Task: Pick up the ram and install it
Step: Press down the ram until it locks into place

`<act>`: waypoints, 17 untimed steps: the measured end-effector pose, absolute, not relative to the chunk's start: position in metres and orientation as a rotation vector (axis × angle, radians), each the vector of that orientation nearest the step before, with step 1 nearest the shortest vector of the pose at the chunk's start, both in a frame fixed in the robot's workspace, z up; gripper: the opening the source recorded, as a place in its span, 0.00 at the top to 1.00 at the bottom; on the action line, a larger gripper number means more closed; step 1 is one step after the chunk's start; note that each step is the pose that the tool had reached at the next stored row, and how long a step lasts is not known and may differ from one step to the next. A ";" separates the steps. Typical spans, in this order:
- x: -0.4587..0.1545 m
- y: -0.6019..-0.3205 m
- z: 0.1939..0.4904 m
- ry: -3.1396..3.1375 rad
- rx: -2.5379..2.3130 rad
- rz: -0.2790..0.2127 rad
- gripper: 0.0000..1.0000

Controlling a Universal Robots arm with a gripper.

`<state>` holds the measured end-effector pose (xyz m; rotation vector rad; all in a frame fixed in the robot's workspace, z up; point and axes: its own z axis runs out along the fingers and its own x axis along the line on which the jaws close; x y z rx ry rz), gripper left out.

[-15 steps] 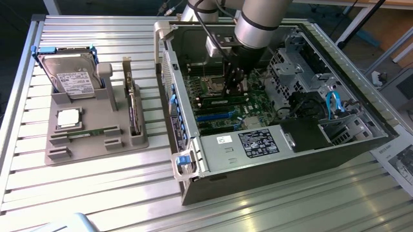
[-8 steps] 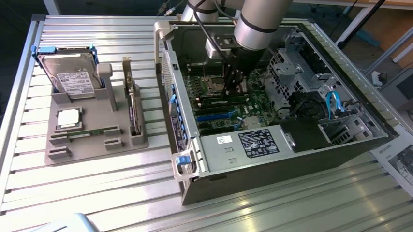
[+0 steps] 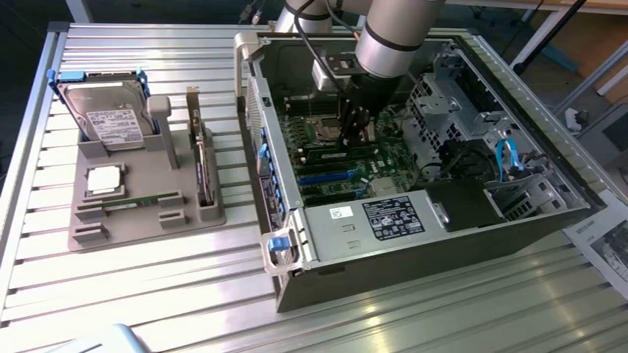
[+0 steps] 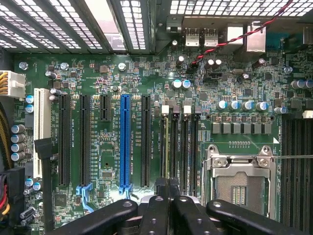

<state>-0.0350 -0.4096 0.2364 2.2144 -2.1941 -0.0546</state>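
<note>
Exterior view: I see my arm reaching down into the open computer case [image 3: 412, 220] lying on the slatted table [image 3: 147, 294], the end effector [image 3: 351, 121] low over the motherboard [image 3: 354, 158] beside the empty processor socket [image 3: 319, 131]. Its fingers are pressed together. In the wrist view the end effector [image 4: 167, 188] sits directly above the memory slots [image 4: 178, 147], and a thin green ram [image 4: 167, 147] stick stands edge-on in the slot under the fingertips; I cannot tell whether it is fully seated. On the grey holder [image 3: 137, 191] well apart from the case, a second ram stick [image 3: 132, 200] lies in its groove near the silver processor [image 3: 105, 179], with the hard drive [image 3: 110, 118] upright behind.
</note>
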 end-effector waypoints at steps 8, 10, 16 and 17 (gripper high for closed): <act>-0.035 -0.410 0.235 -2.194 2.214 -0.055 0.90; -0.035 -0.410 0.235 -2.194 2.214 -0.055 0.90; -0.035 -0.410 0.234 -2.194 2.214 -0.055 0.90; -0.035 -0.410 0.233 -2.194 2.215 -0.055 0.90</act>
